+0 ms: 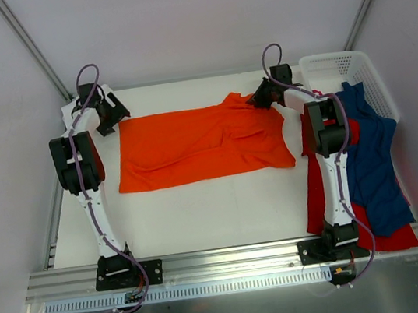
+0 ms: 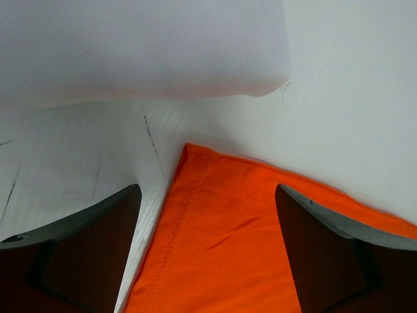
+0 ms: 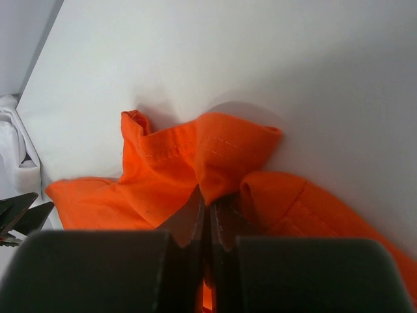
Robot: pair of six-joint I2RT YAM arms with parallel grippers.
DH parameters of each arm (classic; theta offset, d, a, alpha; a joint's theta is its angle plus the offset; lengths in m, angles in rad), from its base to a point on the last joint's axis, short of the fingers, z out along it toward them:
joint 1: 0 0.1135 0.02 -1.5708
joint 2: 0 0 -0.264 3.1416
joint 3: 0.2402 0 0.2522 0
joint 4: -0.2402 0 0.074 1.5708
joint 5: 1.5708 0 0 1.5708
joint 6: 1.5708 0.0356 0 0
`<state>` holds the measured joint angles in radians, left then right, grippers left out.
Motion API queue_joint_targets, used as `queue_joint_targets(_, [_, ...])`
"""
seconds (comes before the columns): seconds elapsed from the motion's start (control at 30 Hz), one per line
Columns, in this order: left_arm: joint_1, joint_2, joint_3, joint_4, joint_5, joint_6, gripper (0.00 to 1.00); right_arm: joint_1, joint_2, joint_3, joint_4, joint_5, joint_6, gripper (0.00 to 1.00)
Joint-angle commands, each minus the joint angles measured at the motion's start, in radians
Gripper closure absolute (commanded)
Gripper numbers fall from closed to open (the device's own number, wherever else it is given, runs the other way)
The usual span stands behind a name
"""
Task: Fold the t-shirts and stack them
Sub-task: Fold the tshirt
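One grip only: the right hand (image 3: 210, 210) is clamped on a bunched edge of the bright orange cloth t-shirt (image 1: 192, 147), spread on the white desk (image 1: 202, 213). The left hand (image 2: 207, 195) is held apart over its far corner. If lifted one-sided, cloth could be skewed & dragged.

White counter (image 1: 202, 213): orange t-shirt (image 1: 192, 147) spread flat from centre toward 12 o'clock, red t-shirt (image 1: 312, 204) rumpled along the 3 o'clock edge, white perforated basket (image 1: 353, 64) at 2 o'clock.

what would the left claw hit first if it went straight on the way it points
Most likely the corner of the orange t-shirt, lying on the table within the open left claw; depth is unclear.
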<state>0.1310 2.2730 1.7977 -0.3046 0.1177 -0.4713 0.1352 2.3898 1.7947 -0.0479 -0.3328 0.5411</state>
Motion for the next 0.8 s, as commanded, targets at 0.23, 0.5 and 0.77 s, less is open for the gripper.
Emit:
queue_joint_targets(0.23, [-0.017,0.054,0.138,-0.105,0.056,0.033,0.24,-0.02,-0.081,-0.027,0.017,-0.015,0.019,0.99])
queue_joint_targets(0.5, [-0.037,0.094,0.218,-0.189,0.022,0.048,0.21,-0.034,-0.092,-0.052,0.029,-0.025,0.022,1.0])
queue_joint_targets(0.77, [-0.037,0.132,0.268,-0.24,0.056,0.063,0.23,-0.045,-0.116,-0.081,0.04,-0.032,0.033,0.99])
